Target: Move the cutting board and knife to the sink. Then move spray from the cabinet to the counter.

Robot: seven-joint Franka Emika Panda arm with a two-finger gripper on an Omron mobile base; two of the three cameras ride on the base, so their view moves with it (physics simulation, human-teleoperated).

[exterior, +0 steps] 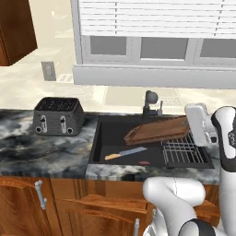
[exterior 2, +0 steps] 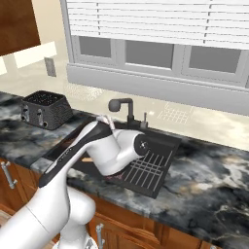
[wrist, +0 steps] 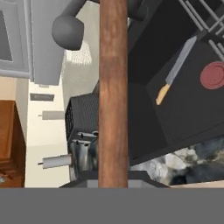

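My gripper (exterior: 192, 125) is pinching the flat brown wooden cutting board (exterior: 156, 131) by its 3 o'clock end, tilted above the dark recessed sink (exterior: 99, 138), clearing the orange-handled knife (exterior: 125, 153) lying at 7 o'clock.

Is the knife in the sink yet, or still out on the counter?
In. The knife lies flat on the floor of the sink, below the cutting board.

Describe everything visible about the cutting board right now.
The cutting board is a flat, reddish-brown wooden slab with rounded corners. It hangs tilted above the dark sink, clear of the knife lying on the basin floor, with its right end at the robot's hand. The hand view shows it edge-on as a long wooden strip, held in the shut jaws.
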